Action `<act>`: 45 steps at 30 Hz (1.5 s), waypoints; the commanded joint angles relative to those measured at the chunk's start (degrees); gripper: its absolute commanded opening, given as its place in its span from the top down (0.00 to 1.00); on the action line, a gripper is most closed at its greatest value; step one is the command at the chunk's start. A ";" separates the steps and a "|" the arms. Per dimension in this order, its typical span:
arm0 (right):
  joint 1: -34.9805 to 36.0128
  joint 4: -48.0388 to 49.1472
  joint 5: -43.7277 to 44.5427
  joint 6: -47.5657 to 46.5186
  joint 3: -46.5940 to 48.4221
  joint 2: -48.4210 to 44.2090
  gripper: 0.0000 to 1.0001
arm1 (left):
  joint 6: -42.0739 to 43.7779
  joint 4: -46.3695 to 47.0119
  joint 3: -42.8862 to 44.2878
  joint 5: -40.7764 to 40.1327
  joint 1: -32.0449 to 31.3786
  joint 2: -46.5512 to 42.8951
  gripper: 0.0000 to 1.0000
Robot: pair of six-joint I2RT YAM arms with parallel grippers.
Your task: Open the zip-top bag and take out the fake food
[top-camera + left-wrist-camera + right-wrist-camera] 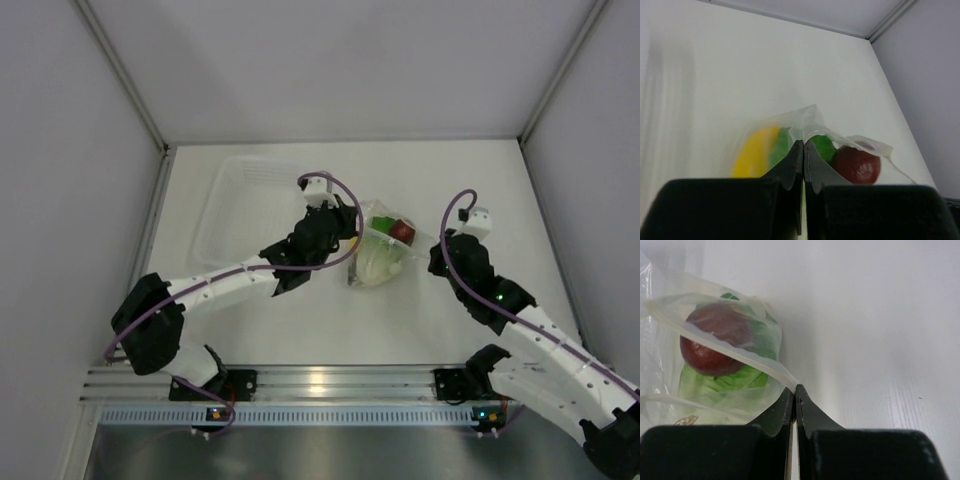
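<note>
The zip-top bag [383, 250] lay mid-table [300, 320], just right of the clear tray [225, 215]. The fake food was inside it: a dark red fruit [715, 342], green lettuce [732, 382] and a yellow piece [756, 150]. The left gripper [804, 146] was clenched on the bag's far left rim corner. The right gripper [795, 390] pinched the opposite rim corner, and the mouth looped open around the fruit. Any print on the plastic was too blurred to read.

Tray [222, 190] crowds bag [378, 262] left side; table [450, 180] beyond open.
</note>
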 commanded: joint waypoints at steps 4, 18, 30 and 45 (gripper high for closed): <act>-2.38 -8.60 4.51 -5.62 3.07 -3.26 1.00 | -0.31 3.44 -0.22 -2.88 0.24 -0.64 1.00; -2.29 -5.87 -8.94 -7.12 13.44 -1.51 0.74 | -4.09 3.44 4.80 12.78 0.06 3.76 1.00; -2.29 -3.58 -12.90 -6.33 12.57 3.41 0.58 | -4.88 3.44 5.76 14.02 -0.46 4.64 1.00; -2.38 -3.58 -5.35 0.18 4.13 6.93 0.32 | -6.37 6.78 4.18 9.45 -3.80 5.43 1.00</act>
